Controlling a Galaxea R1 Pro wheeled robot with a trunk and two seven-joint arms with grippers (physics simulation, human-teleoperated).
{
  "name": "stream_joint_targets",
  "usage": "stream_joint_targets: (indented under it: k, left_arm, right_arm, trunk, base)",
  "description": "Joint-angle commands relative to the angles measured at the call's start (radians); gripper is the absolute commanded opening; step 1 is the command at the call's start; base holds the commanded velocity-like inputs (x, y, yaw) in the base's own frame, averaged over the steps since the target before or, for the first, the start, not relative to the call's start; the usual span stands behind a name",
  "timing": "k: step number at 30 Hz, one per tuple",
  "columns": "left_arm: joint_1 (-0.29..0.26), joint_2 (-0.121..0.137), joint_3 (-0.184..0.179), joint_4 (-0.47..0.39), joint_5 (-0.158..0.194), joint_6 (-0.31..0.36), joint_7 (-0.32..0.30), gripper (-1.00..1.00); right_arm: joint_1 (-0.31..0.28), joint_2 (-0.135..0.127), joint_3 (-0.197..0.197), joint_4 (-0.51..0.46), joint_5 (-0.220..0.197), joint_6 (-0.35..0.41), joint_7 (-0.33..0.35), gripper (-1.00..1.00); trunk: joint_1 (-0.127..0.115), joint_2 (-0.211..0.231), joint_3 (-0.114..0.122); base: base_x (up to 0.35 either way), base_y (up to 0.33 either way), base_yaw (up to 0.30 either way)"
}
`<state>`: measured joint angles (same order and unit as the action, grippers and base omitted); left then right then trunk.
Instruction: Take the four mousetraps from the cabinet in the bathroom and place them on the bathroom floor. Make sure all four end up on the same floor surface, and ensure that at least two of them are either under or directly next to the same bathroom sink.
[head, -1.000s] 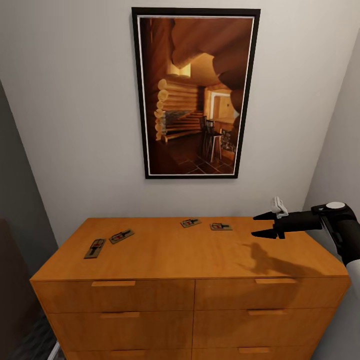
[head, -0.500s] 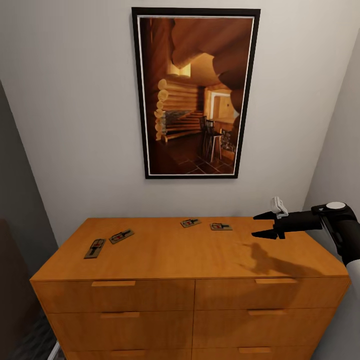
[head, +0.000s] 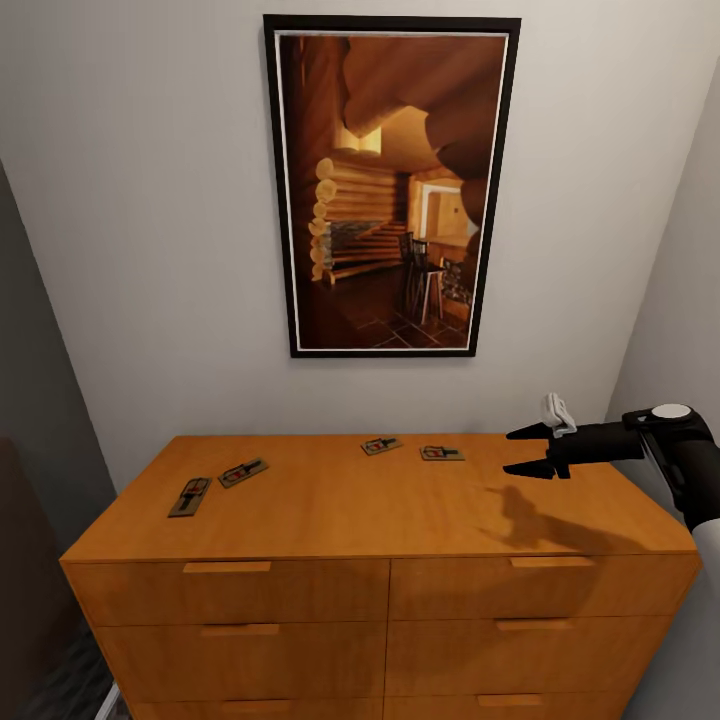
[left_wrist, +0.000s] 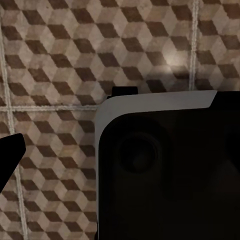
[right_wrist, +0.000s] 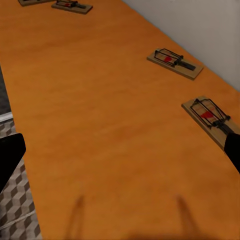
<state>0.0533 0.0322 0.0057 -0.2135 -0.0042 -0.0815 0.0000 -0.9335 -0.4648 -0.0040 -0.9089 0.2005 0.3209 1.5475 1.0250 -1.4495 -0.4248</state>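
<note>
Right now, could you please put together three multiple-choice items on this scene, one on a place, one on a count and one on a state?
1. Where do the mousetraps lie?
A. In an open drawer
B. On the cabinet's flat top
C. On the patterned floor

2. How many mousetraps are on the cabinet?
A. Two
B. Three
C. Four

3. What state is the right gripper in?
A. Open and empty
B. Shut on a mousetrap
C. Resting flat on the cabinet

Key: 1 B, since every mousetrap sits on the top of the cabinet and all drawers are closed. 2 C, since the head view shows two at the left, such as, and two near the back middle. 3 A, since the fingers of the right gripper stand apart with nothing between them, above the cabinet's right end.
</note>
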Motion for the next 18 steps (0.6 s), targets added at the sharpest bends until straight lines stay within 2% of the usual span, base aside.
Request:
stream_joint_targets:
  k: [1,8,12,18]
  left_arm:
    - [0.0,0.0,0.0,-0.001,0.0,-0.001,0.0,1.0]
    - [0.0,0.0,0.0,0.011,-0.002,-0.001,0.0,1.0]
    - [0.0,0.0,0.0,0.017,-0.002,-0.001,0.0,1.0]
    - [0.0,-0.001,0.0,0.019,-0.002,-0.001,0.0,1.0]
  right_arm:
    - [-0.001,0.0,0.0,-0.001,0.005,0.011,0.005,1.0]
    - [-0.001,0.005,0.003,0.0,0.003,0.01,-0.001,1.0]
    - [-0.001,0.017,0.006,0.004,0.003,0.013,-0.051,1.0]
    - [-0.002,0.061,0.011,0.005,0.001,0.021,-0.132,1.0]
  trunk:
    - [0.0,-0.001,-0.001]
    - [0.0,-0.001,-0.001]
    - [0.0,-0.001,-0.001]
    - [0.0,-0.001,-0.001]
  base:
    - [0.0,0.0,0.0]
    - [0.0,0.0,0.0]
    - [0.0,0.0,0.0]
    - [0.0,0.0,0.0]
